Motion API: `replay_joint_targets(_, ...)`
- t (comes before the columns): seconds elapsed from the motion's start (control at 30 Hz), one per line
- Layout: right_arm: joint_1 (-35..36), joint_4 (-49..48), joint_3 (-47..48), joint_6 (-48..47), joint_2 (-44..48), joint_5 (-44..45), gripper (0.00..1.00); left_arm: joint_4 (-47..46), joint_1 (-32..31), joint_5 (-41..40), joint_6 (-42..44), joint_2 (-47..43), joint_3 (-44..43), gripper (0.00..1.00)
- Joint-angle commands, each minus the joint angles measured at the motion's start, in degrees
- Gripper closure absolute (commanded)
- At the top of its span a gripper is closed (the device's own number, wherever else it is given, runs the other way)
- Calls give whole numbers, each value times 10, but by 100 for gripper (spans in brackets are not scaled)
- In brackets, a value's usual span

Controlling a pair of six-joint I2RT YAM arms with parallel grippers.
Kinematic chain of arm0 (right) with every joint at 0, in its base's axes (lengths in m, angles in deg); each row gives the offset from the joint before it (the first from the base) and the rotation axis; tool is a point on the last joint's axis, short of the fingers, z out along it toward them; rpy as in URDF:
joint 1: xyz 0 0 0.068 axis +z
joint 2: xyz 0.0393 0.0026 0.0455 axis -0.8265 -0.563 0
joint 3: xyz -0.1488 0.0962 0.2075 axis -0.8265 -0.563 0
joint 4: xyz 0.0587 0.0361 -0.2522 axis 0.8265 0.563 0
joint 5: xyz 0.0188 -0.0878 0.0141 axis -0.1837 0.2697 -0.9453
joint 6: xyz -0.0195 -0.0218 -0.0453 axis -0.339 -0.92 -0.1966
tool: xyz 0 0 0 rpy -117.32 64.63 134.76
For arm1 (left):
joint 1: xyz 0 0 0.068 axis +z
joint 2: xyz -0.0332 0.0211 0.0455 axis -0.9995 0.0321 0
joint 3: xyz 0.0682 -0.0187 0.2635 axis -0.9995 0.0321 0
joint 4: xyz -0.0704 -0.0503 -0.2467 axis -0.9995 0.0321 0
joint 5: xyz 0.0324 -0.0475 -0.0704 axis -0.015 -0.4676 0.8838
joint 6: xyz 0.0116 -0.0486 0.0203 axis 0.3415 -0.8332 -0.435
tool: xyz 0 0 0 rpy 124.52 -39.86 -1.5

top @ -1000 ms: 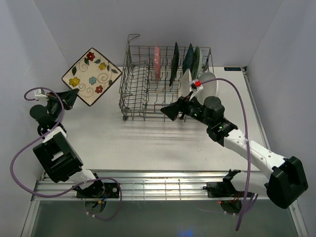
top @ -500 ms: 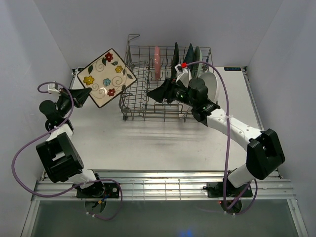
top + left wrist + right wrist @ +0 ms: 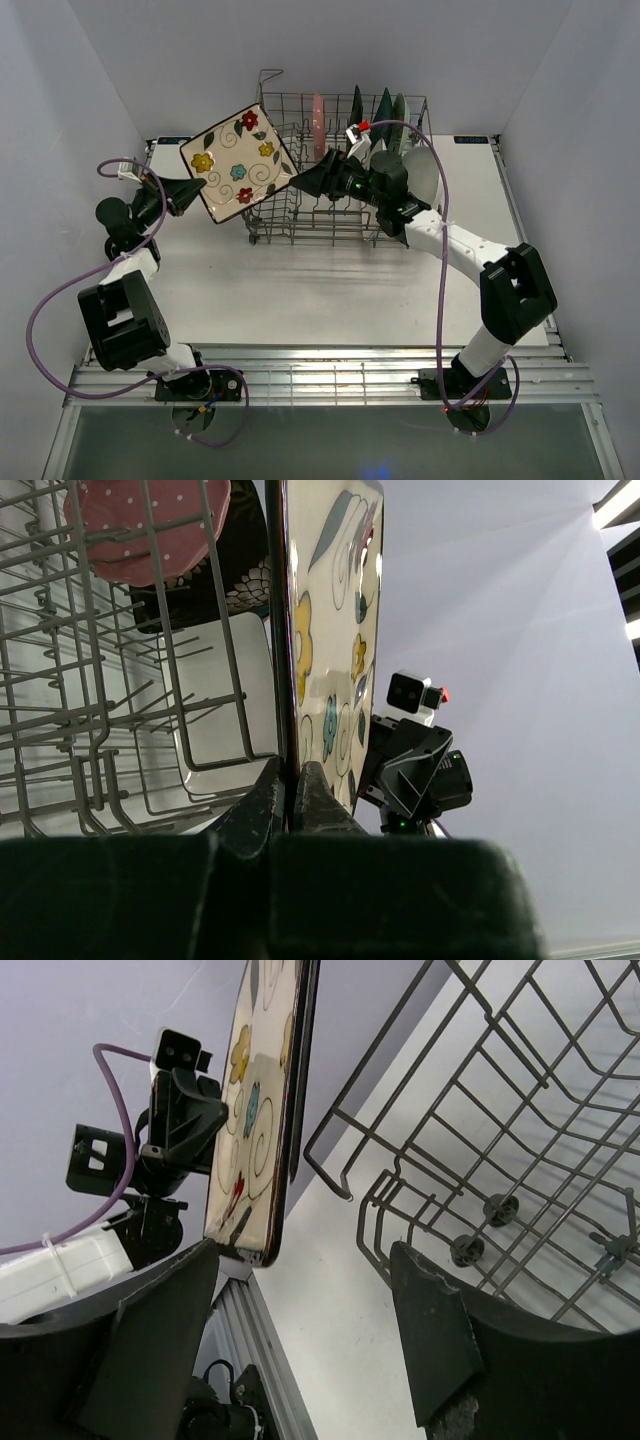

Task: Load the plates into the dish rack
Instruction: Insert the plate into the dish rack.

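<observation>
My left gripper (image 3: 195,187) is shut on the left edge of the cream floral square plate (image 3: 240,162) and holds it in the air, tilted, at the left end of the grey wire dish rack (image 3: 330,222). In the left wrist view the fingers (image 3: 288,775) pinch the plate's edge (image 3: 335,630). My right gripper (image 3: 305,183) is open and empty over the rack's left end, just right of the plate (image 3: 255,1110). The pink dotted plate (image 3: 318,128), dark patterned plate (image 3: 355,115), teal plate (image 3: 383,112) and mint-green plate (image 3: 401,115) stand upright in the rack.
A white plate (image 3: 427,172) shows behind the right arm at the rack's right end. A white rectangular plate (image 3: 215,700) shows through the rack wires. White walls close in the table on the left, back and right. A metal rail (image 3: 320,375) runs along the near edge.
My left gripper has carried the floral plate to the right, to the rack's left end. My right gripper has swung left across the rack toward the plate.
</observation>
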Motion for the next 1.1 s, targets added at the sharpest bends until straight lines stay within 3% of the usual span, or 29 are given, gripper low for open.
replay_joint_targets(0.0, 2, -43, 37, 23, -13, -6, 25, -60, -11, -30, -11, -53, -4, 100)
replay_joint_targets(0.17, 2, -54, 58, 36, -30, -6, 27, -58, -18, -33, -5, -53, 0, 100)
replay_joint_targets(0.63, 2, -82, 93, 71, -82, -10, 49, -56, -25, -41, 3, -53, 7, 100)
replay_joint_targets(0.93, 5, -57, 100, 58, -83, -3, 70, -55, -26, -38, 5, -53, 6, 100)
replay_joint_targets(0.97, 5, -51, 103, 51, -87, -6, 87, -55, -26, -37, 5, -53, 6, 100)
replay_joint_targets(1.0, 5, -43, 107, 47, -89, -8, 92, -55, -25, -37, 5, -54, 6, 100)
replay_joint_targets(1.07, 5, -31, 114, 39, -91, -9, 92, -55, -26, -37, 8, -56, 7, 100)
